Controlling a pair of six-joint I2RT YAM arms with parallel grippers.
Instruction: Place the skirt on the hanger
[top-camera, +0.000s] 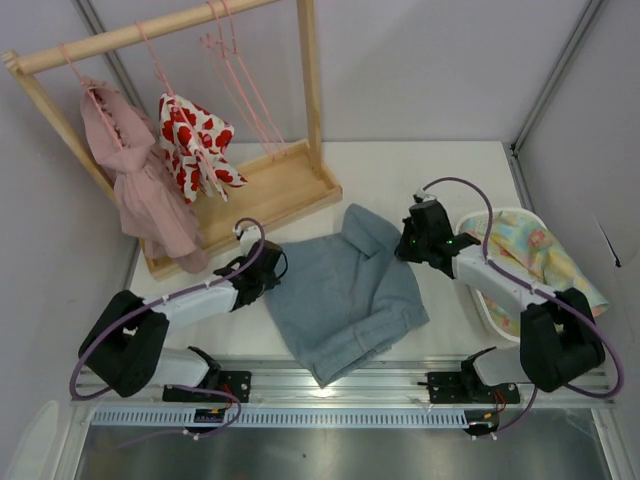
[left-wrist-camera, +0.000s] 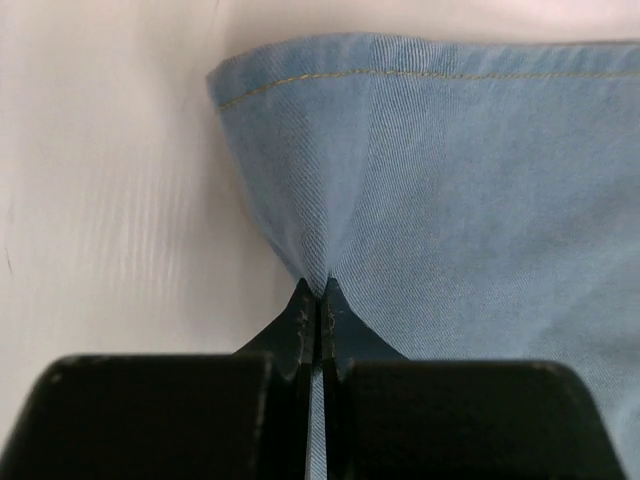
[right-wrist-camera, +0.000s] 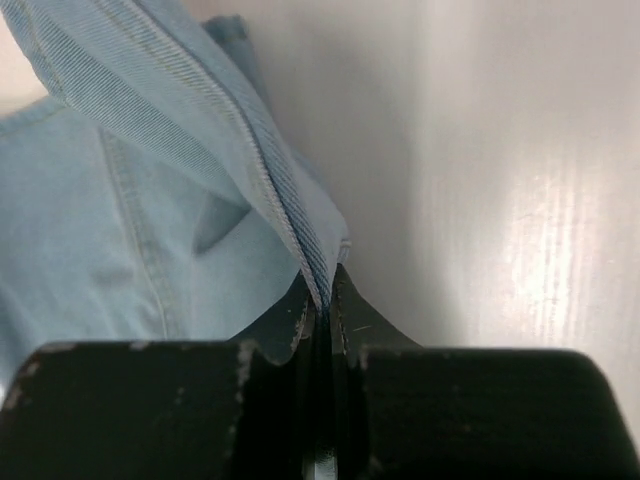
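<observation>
On the table (top-camera: 440, 170), between the arms, the denim skirt (top-camera: 345, 290) lies partly spread, with its right side folded and raised. Both the left gripper (left-wrist-camera: 318, 305) and the right gripper (right-wrist-camera: 322, 295) are clamped on opposite edges, apparently to straighten it out on the table.

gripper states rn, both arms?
Left gripper: closed, pinching the denim skirt at its edge.
Right gripper: closed, pinching a fold of the denim skirt.
</observation>
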